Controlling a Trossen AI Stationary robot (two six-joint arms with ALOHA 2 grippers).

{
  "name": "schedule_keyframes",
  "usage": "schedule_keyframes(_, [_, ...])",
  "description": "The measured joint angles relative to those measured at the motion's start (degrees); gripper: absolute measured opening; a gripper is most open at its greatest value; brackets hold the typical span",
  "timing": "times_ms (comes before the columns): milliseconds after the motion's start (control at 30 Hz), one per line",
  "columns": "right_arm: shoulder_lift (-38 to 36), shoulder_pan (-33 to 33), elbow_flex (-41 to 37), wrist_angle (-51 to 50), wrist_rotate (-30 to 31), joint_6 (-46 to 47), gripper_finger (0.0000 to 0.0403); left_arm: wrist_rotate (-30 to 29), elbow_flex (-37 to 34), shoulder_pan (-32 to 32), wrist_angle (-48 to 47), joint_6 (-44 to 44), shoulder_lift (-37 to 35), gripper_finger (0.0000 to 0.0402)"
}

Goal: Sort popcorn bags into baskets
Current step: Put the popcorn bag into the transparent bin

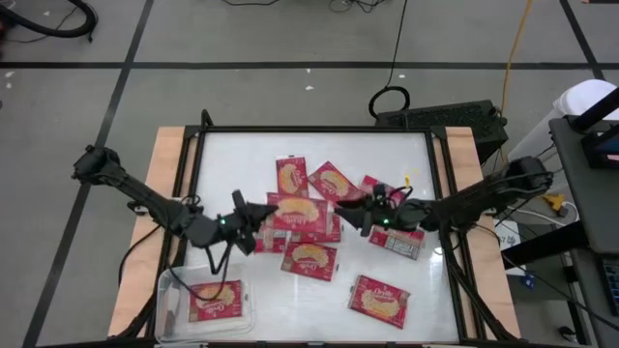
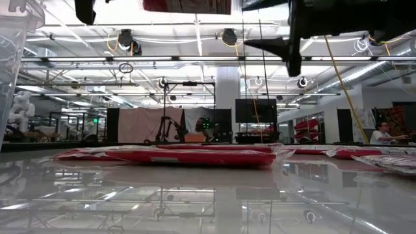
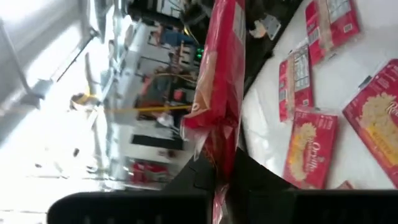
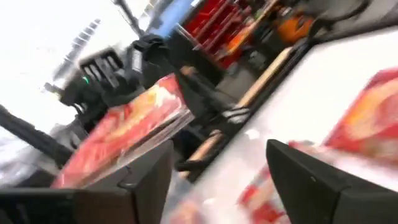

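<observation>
Above the worktop's middle: your left gripper is clamping a popcorn bag edgewise, for carrying to the basket.
Right gripper: hovering nearby, jaws spread, grasping nothing.

bright ceiling lights glare off the glossy table; both wrist views motion-blurred.

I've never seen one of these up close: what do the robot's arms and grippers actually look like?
Both arms are thin, black and jointed, with dark cables along them. The left gripper and right gripper each end in two flat black fingers. A small green light glows at each wrist.
</observation>
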Motion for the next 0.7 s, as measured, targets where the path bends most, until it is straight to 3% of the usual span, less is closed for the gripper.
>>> schedule_keyframes(167, [8.26,0.02,0.01,19.85,-5.89,2.87,0.0277,-6.65,-0.02,-5.07,3.10,13.19,5.36,0.0018])
schedule_keyframes(233, [10.24,0.14,0.04,23.25,-6.86,2.85,0.0278,-10.04,-0.01,-6.70,4.46,17.09,7.09,0.0016])
schedule_keyframes(433, [14.15,0.22,1.29,19.92,-6.14,4.82,0.0272,-13.20,0.00,-8.68,13.78,23.38,10.20,0.0010])
schedule_keyframes(700, [16.61,0.22,4.32,19.72,-7.51,3.29,0.0267,-13.38,0.01,-8.18,15.52,24.08,10.31,0.0013])
